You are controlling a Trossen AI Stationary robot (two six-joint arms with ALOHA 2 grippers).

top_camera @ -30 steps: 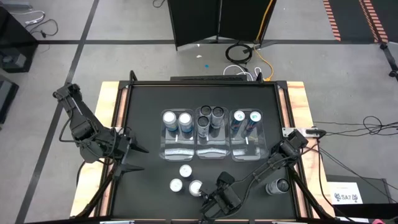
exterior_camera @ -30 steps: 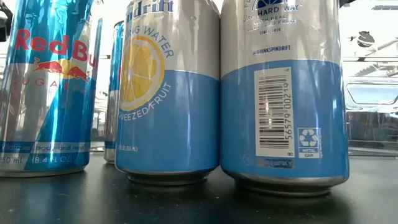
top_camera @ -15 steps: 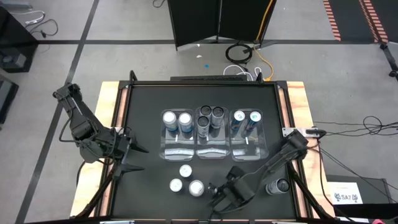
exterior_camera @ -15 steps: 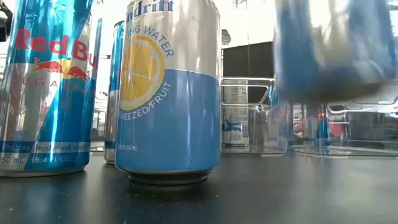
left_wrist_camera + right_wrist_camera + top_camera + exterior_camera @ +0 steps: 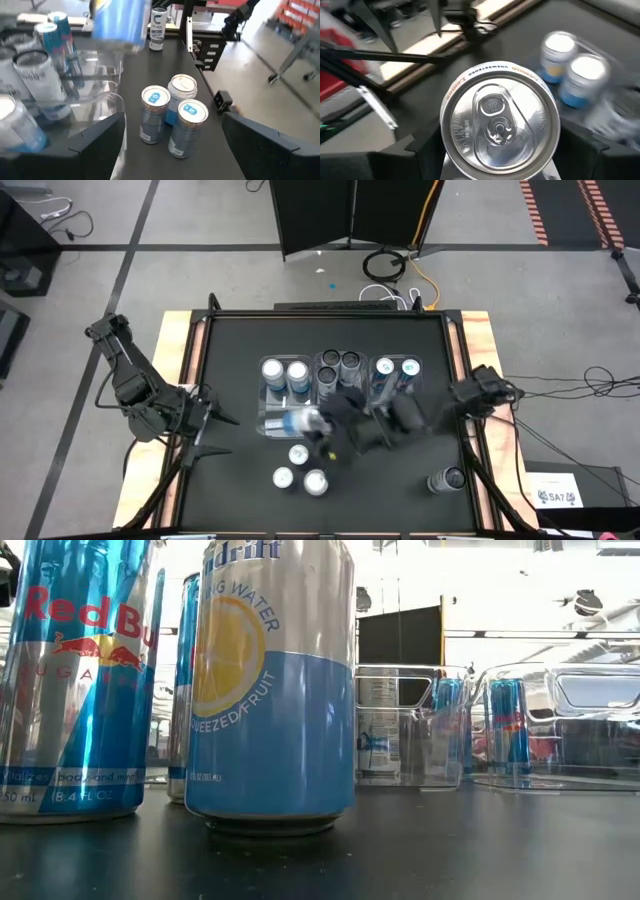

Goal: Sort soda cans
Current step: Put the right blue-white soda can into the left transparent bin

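Observation:
My right gripper (image 5: pixel 318 426) hangs blurred above the near end of the left clear bin (image 5: pixel 283 425), shut on a blue-and-silver soda can (image 5: pixel 498 120) whose pull-tab top faces the wrist camera. In the left wrist view that can (image 5: pixel 121 22) is a blue blur in the air. Three silver-topped cans (image 5: pixel 298 470) stand on their bases near the front edge. A dark can (image 5: pixel 447 478) stands at the front right. Several more cans stand in the three bins. My left gripper (image 5: pixel 218 432) waits open at the table's left edge, empty. My right gripper pinches the can by its side wall (image 5: pixel 451 167), one finger (image 5: pixel 410 157) on each side just below the rim. The fingers come from the table's right, slanting down, and lie along the can. The can is lifted clear and tilted, over the bin.
Three clear bins (image 5: pixel 398 420) sit side by side mid-table, their near halves free of cans. In the low view a Red Bull can (image 5: pixel 75 680) and a Spindrift can (image 5: pixel 270 690) stand close to the camera. Bare black tabletop lies to the right of the front cans.
My right gripper has lifted the rightmost can of the front group off the table. It has carried it up, toward the far edge and to the left, to above the left bin, tipping as it went. The three other front cans have stayed put.

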